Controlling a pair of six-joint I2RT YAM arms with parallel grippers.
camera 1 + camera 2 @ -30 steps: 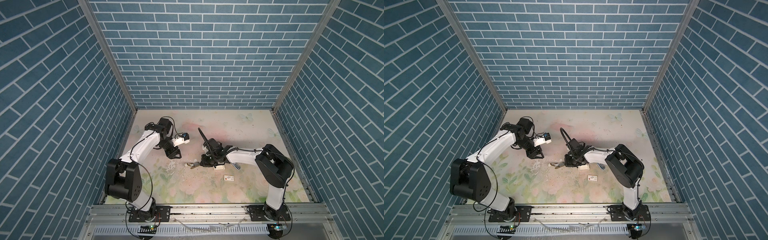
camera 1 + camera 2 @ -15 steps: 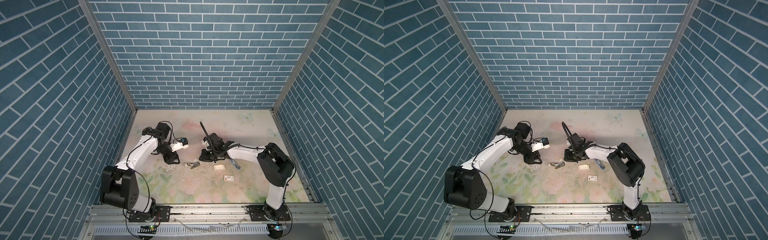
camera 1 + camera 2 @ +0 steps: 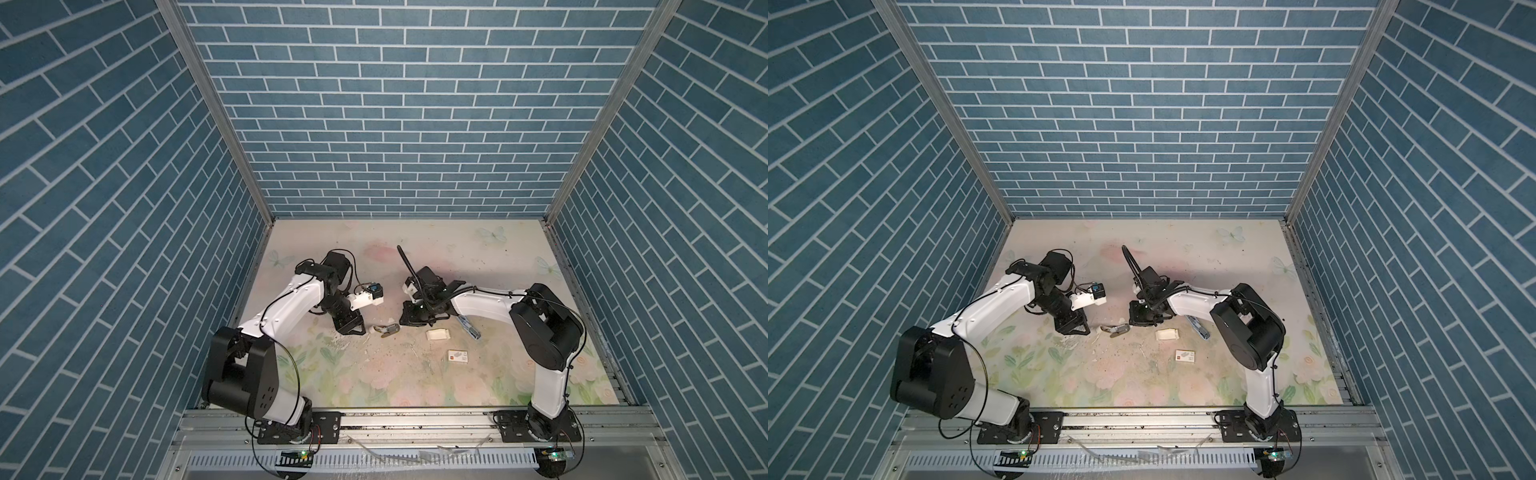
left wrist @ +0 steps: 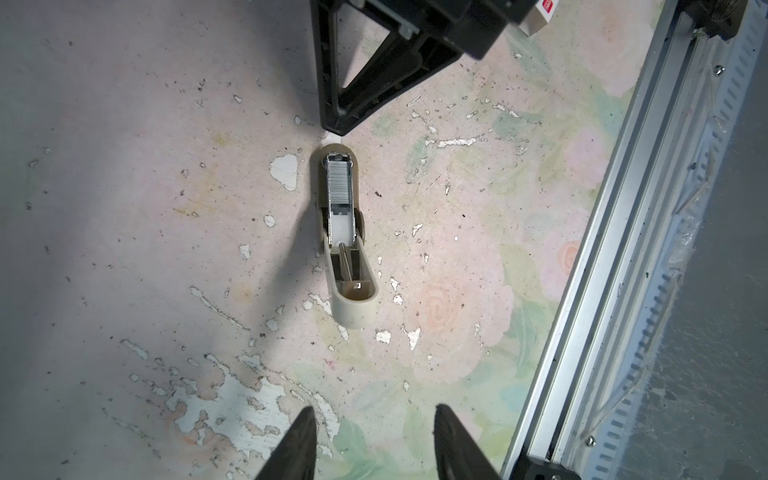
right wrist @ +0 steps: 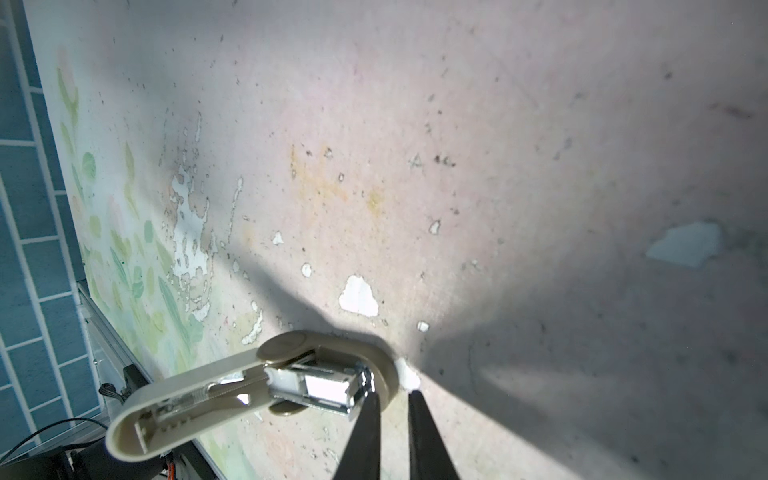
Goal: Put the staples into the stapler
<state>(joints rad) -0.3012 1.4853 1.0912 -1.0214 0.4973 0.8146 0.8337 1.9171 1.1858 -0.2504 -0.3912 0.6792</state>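
Note:
A beige stapler (image 3: 386,329) (image 3: 1116,329) lies flipped open on the table between both grippers. In the left wrist view a strip of staples (image 4: 340,183) sits in the stapler's (image 4: 345,249) metal channel; the right wrist view shows these staples (image 5: 328,384) too. My right gripper (image 5: 392,395) (image 3: 402,322) is all but shut, with only a thin slit and nothing in it. Its tips rest on the table at the stapler's (image 5: 249,386) front end. My left gripper (image 4: 374,411) (image 3: 360,330) stands open and empty, a little short of the raised lid end.
A cream cardboard tray (image 3: 438,334) (image 3: 1168,334) lies right of the right gripper. A white box with a red label (image 3: 458,356) lies nearer the front. A blue-grey long object (image 3: 469,326) lies under the right forearm. The metal front rail (image 4: 623,249) runs close by.
My left gripper has come a little down and forward, still well above the table beside the stapler, and its fingers have narrowed. The right gripper has stayed at the stapler's front end.

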